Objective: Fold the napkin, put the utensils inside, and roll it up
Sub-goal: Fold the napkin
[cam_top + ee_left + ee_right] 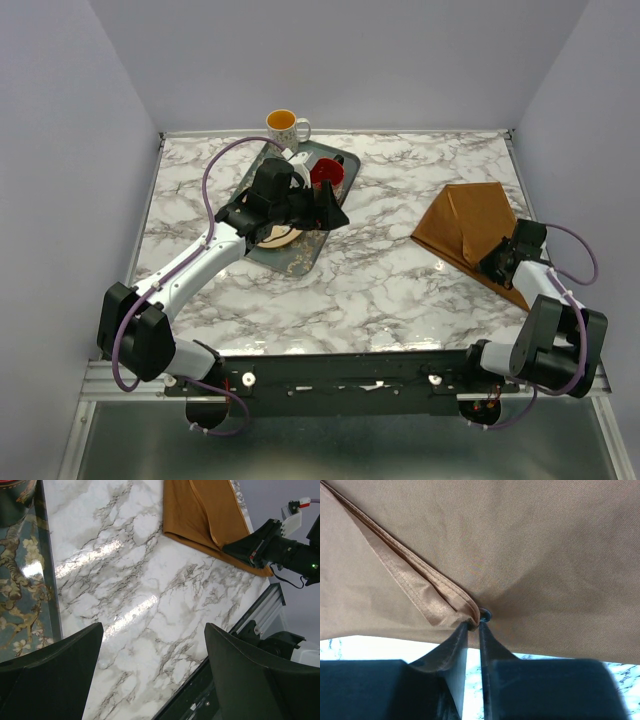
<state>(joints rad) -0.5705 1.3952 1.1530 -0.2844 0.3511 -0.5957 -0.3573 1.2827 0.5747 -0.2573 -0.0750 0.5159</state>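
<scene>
Where the right end effector (473, 624) meets cloth, the holdings run as follows.

1. Table (380, 290): white marble pattern, lying under both end effectors.
2. Napkin (470, 225): rust-brown, folded over into a rough triangle and lying flat on the table. It spreads out ahead of the right end effector and lies well apart from the left end effector (152, 627). Judged soft, thin, light and limp, so its layers are likely to slide on one another and the fold to slump if dragged. Best hold is at a corner or along the hemmed edge, low at the table, with all layers taken together. A pinch in mid-panel would only bunch it.
3. Tray (300, 255): dark green, patterned, under and just beside the left end effector.
4. Mug (283, 125): pale with an orange lining, beyond the left end effector, on the tray's far end.
5. Right end effector: fingers nearly pressed together with a thin slit between them, pinching the napkin's stacked hem at the tips. The cloth puckers toward them, and the grip is judged light.
6. Left end effector: fingers spread wide, holding nothing.
7. Utensils: not made out in any view, possibly hidden under the left arm.
</scene>
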